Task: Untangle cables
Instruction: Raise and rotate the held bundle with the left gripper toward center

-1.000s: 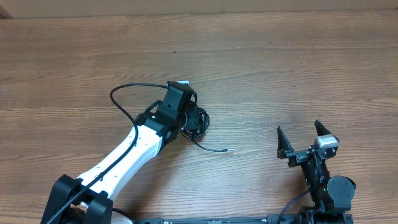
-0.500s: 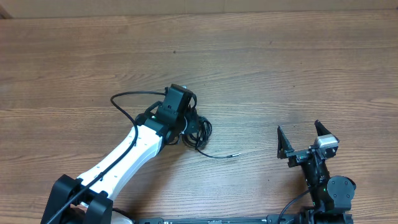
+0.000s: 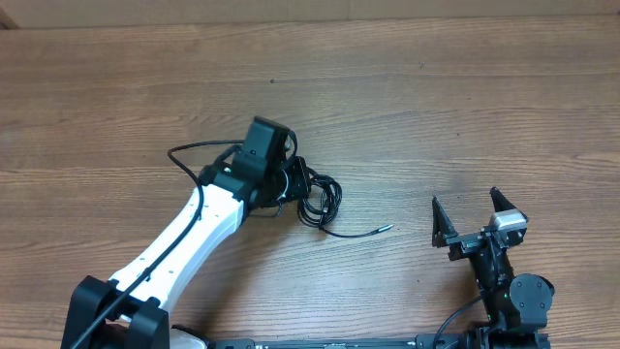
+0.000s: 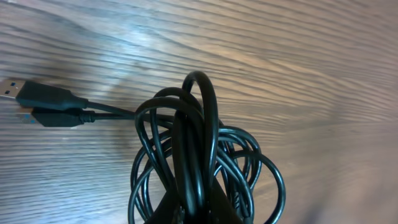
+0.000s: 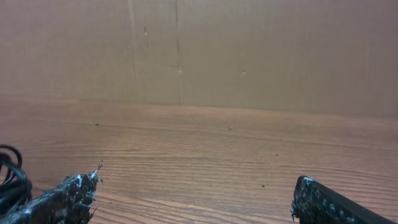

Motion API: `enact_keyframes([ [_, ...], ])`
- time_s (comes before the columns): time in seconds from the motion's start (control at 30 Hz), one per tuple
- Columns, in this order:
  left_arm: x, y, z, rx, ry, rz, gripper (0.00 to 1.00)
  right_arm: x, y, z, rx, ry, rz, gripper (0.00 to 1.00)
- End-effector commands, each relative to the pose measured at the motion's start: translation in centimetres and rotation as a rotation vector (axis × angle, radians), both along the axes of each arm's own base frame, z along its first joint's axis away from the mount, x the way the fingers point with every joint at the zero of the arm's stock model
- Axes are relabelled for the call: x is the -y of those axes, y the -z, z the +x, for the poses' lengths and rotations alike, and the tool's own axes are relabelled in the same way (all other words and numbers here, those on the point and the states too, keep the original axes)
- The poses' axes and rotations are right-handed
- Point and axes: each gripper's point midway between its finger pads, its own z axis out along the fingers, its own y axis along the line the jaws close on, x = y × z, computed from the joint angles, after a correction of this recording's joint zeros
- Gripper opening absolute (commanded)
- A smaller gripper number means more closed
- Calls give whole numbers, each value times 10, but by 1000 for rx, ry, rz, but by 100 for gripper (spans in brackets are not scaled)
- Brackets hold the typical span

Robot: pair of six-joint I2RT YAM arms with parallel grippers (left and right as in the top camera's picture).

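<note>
The cables (image 3: 315, 199) are a small coiled black bundle at the table's middle, with one thin end trailing right to a plug (image 3: 385, 230). My left gripper (image 3: 291, 179) is shut on the bundle's strands. In the left wrist view the coil (image 4: 199, 155) hangs from the jaws, which press on its middle strands at the bottom edge, and two black USB plugs (image 4: 43, 102) lie to the left on the wood. My right gripper (image 3: 475, 218) is open and empty at the lower right; its fingertips (image 5: 74, 193) show in the right wrist view.
A loop of the left arm's own thicker wire (image 3: 194, 155) arcs left of the wrist. The wooden table (image 3: 436, 107) runs to a cardboard wall (image 5: 199, 50) at the far side. A bit of the coil (image 5: 9, 177) shows at the right wrist view's left edge.
My left gripper has moved slightly right with the bundle, and turned. The coil has spread to the right and the trailing end has slid right. The right arm has not moved.
</note>
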Motion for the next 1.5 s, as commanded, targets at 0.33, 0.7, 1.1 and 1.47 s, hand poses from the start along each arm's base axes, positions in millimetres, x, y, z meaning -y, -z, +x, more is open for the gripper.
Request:
enact_keyframes([
  [0.33, -3, -29, -17, -397, -221, -372, 4, 2, 2, 0, 2, 13, 3, 100],
  [0.7, -5, -28, -19, -410, -227, -369, 4, 2, 2, 0, 2, 13, 3, 100],
  [1.1, 5, -37, -48, -575, -199, -444, 4, 2, 2, 0, 2, 13, 3, 100],
  [1.47, 19, -60, -78, -793, -166, -580, 4, 2, 2, 0, 2, 13, 3, 100],
])
